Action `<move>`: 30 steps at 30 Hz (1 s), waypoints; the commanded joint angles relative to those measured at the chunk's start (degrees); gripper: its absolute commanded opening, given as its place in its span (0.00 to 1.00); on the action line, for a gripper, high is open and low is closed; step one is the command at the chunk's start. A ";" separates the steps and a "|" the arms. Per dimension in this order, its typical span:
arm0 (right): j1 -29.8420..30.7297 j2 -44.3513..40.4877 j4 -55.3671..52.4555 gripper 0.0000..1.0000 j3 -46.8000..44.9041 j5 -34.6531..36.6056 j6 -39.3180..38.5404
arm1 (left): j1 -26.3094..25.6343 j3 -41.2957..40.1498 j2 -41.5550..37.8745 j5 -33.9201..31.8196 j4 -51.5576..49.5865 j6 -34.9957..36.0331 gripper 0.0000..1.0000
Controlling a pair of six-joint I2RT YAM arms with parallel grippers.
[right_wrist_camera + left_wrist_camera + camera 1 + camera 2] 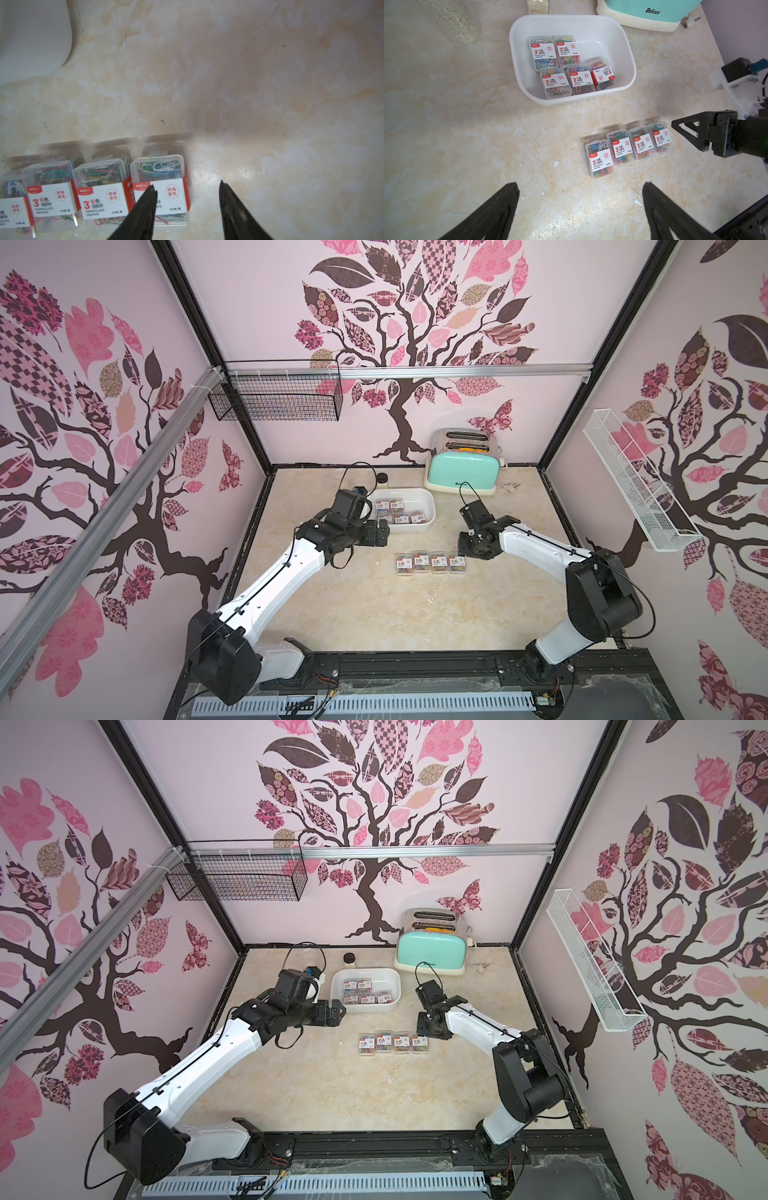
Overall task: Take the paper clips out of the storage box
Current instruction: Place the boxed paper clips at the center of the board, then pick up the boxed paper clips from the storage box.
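The white storage box (430, 506) (395, 986) (623, 41) stands mid-table in both top views. Several clear cases of paper clips (397, 512) (544, 52) lie inside it, with white and red labels. Another row of cases (430, 563) (392, 1043) (629, 147) (99, 191) lies on the table in front of the box. My left gripper (383, 531) (580, 187) hovers open beside the box's near left corner, empty. My right gripper (467, 549) (675, 125) (188, 185) is open just above the row's right end, one finger (148, 199) over the last case, gripping nothing.
A mint-green toaster (463, 472) stands at the back, a loose plug (510, 487) to its right. A small dark-lidded jar (382, 480) sits behind the box. A black wire basket (276, 396) and a white one (636, 485) hang on the walls.
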 commanded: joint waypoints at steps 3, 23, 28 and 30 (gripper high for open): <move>-0.22 -0.16 -3.67 0.61 6.49 -3.46 -1.73 | 0.24 6.54 7.81 1.77 -2.58 1.00 0.94; 0.09 -4.25 -3.89 0.75 11.63 -8.88 -7.06 | 0.22 31.27 40.86 -4.01 -0.96 -0.89 0.77; 0.24 -5.41 -3.46 0.81 11.34 -9.86 -7.90 | 0.25 37.18 46.78 -5.94 -0.85 -0.47 0.83; 0.37 -5.91 -3.05 0.89 11.38 -10.59 -7.96 | 0.41 39.04 48.60 -6.70 -1.11 -0.48 0.84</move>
